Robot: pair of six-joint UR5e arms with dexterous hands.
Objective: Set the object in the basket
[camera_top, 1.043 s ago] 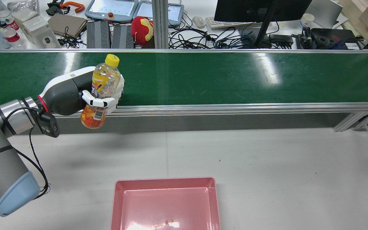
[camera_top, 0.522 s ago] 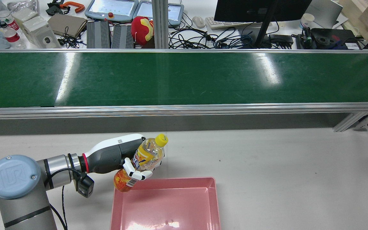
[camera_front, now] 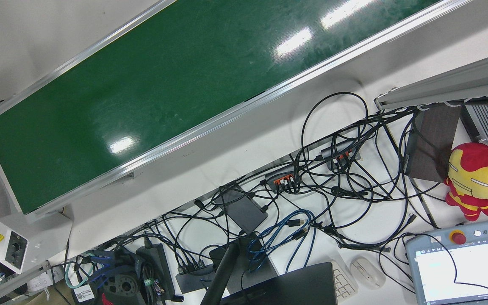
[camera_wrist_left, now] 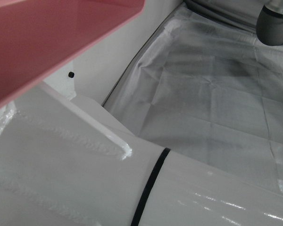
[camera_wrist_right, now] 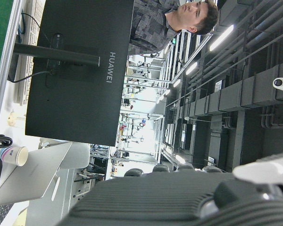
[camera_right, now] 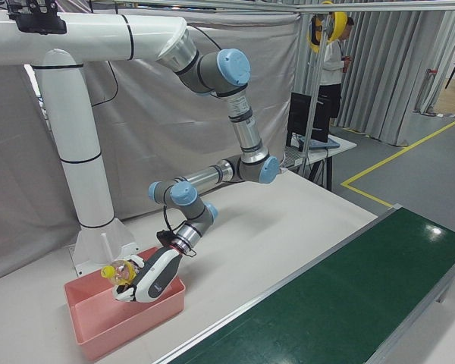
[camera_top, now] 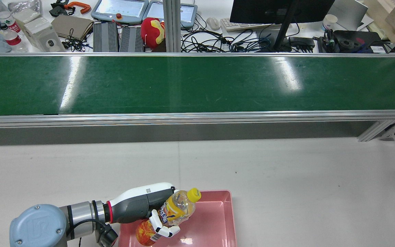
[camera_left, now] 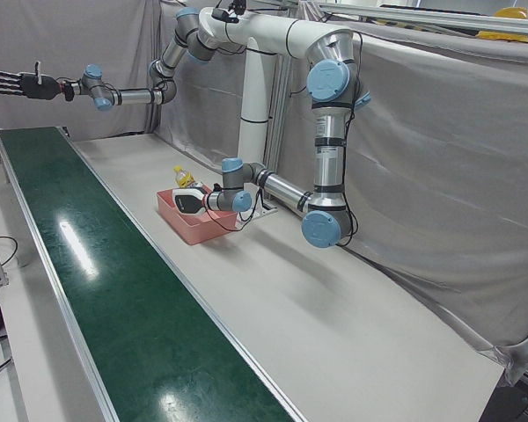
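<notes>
Clear plastic juice bottle with yellow cap (camera_top: pixel 170 216): gripped in left hand (camera_top: pixel 151 211); tilted, cap rightward, above pink plastic basket (camera_top: pixel 225 219); right hand (camera_left: pixel 18 84) open, well apart.

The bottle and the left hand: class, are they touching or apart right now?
Touching. The rear view shows the left hand with white fingers wrapped round the bottle, holding it tilted above the pink basket.
</notes>
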